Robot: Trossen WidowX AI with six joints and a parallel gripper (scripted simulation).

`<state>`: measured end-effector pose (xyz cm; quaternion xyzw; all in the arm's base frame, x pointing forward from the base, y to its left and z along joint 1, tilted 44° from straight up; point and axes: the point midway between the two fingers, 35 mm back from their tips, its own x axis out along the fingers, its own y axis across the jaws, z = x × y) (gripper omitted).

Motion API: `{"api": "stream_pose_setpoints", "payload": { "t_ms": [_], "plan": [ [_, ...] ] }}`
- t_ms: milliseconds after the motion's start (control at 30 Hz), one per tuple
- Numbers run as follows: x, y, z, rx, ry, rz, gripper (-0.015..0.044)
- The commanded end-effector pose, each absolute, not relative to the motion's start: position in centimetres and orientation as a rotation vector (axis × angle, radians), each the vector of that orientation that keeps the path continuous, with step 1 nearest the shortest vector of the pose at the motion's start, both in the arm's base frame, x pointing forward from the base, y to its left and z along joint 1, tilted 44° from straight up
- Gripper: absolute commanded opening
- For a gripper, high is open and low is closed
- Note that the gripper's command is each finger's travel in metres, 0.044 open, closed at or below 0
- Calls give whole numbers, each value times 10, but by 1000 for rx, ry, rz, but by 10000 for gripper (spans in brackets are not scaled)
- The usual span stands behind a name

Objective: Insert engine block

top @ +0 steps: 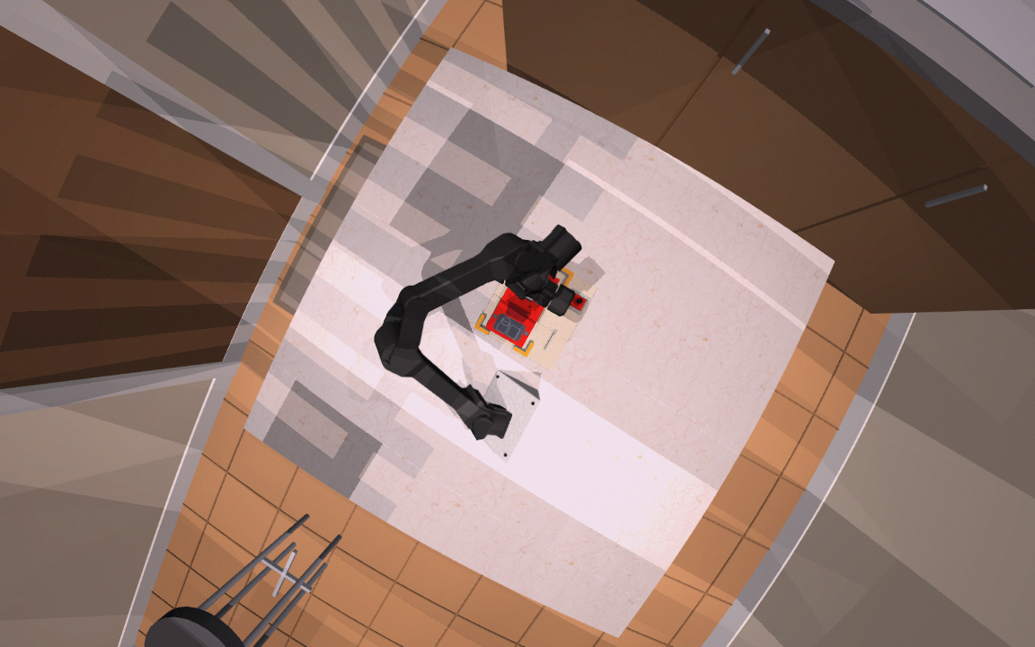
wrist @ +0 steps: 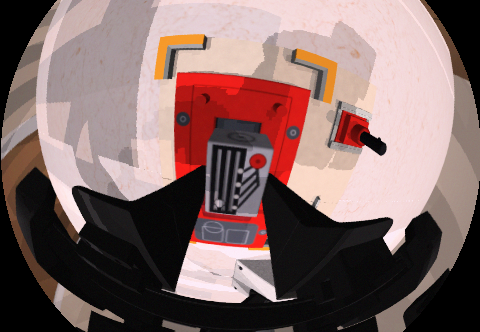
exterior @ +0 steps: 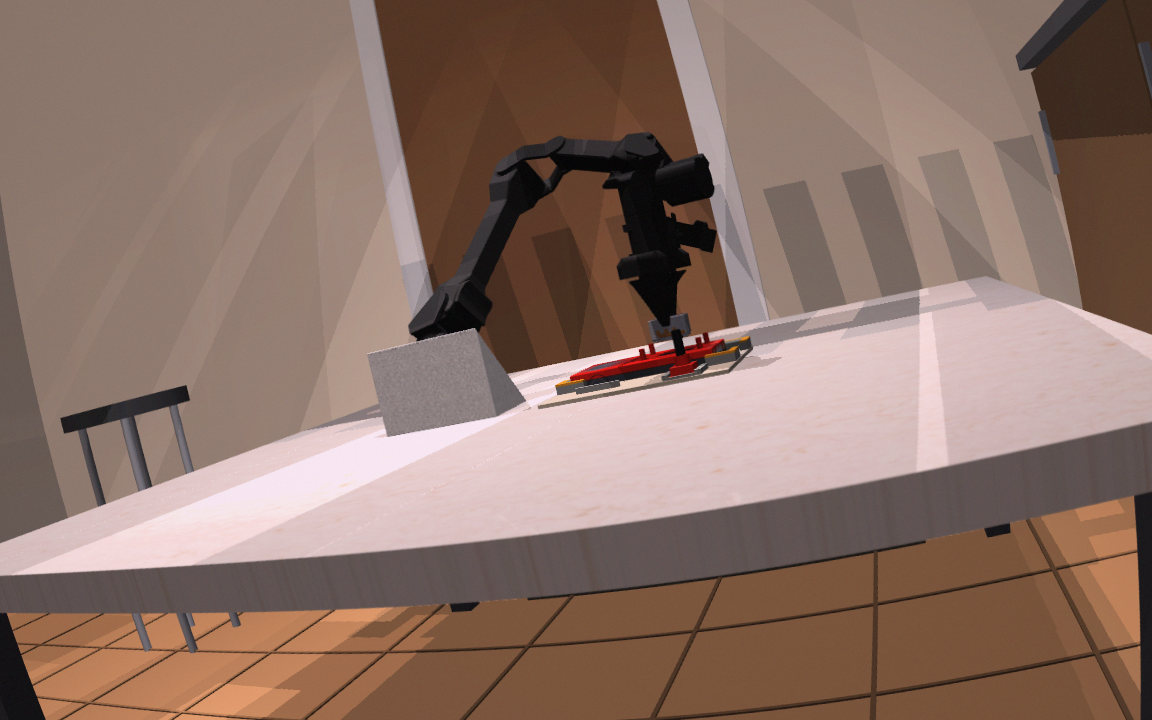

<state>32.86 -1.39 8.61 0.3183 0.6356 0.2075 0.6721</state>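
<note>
My gripper (exterior: 665, 313) (wrist: 235, 175) is shut on the grey engine block (exterior: 669, 326) (wrist: 256, 192), whose side with black-and-silver stripes and a red round mark faces the wrist camera. The block is held over the red car body (top: 533, 315) (exterior: 616, 362) (wrist: 270, 89), seemingly a little above its top in the exterior view. The dark opening (wrist: 237, 123) shows partly beyond the block in the wrist view; the rest is hidden behind the block. The rib and the block's slot cannot be made out. In the top view the arm hides the block.
A red base (wrist: 347, 128) (exterior: 682, 368) with an upright black post stands beside the car body. Orange corner brackets (wrist: 326, 67) (top: 523, 349) surround the body on a beige board (wrist: 320, 172). Small red pins (wrist: 279, 109) rise from the body. The arm's grey pedestal (exterior: 437, 385) stands nearby.
</note>
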Motion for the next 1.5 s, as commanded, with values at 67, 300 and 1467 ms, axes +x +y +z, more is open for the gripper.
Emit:
{"api": "stream_pose_setpoints", "payload": {
  "t_ms": [67,300,1467],
  "plan": [
    [328,-13,89,663,1400,513,159],
    [328,-13,89,663,1400,513,159],
    [329,-14,89,622,1382,547,159]
  ]
}}
